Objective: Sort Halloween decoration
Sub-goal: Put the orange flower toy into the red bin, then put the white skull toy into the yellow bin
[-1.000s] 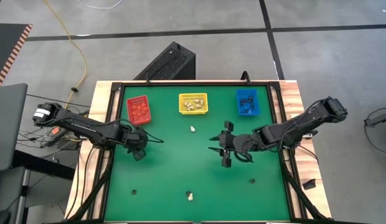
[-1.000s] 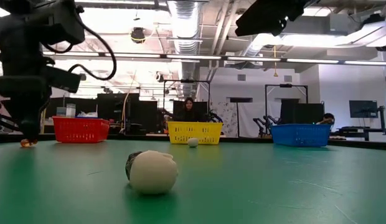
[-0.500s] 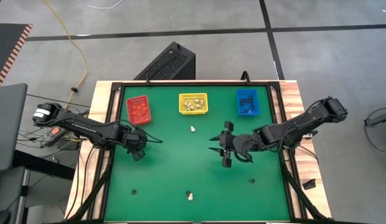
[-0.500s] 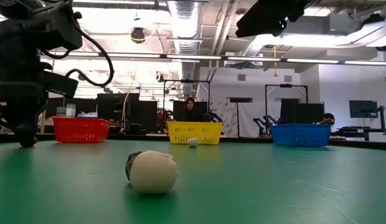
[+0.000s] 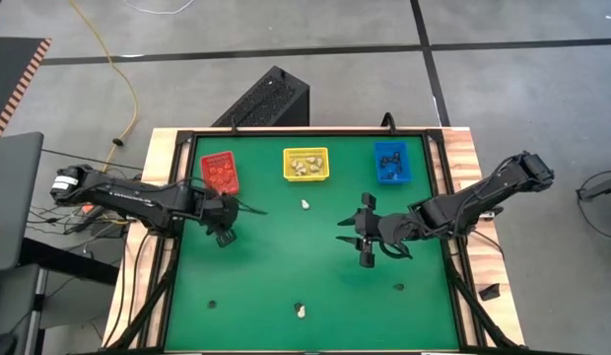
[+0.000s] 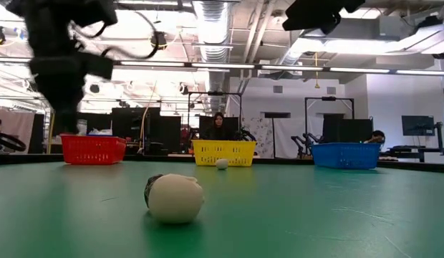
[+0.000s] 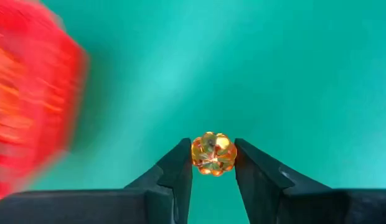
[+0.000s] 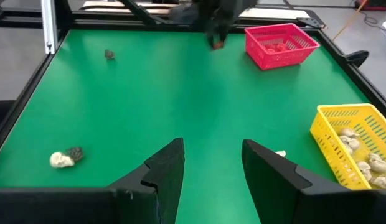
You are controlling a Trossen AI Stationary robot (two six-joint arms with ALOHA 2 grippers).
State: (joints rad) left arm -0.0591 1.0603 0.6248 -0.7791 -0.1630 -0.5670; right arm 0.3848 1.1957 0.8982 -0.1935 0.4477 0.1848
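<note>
Halloween decoration, a glossy, ribbed orange-brown pumpkin bead, round with no clear long axis, is pinched by the left end effector above the green felt tabletop; the right end effector is held agape, empty.

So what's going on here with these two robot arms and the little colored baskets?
The robot is sorting small Halloween trinkets by color into three bins. The left gripper is closed on an orange pumpkin trinket, lifted off the green table near the red bin. The right gripper hangs open over mid-table, holding nothing. A cream trinket lies in front of the yellow bin; another lies at the near edge.
</note>
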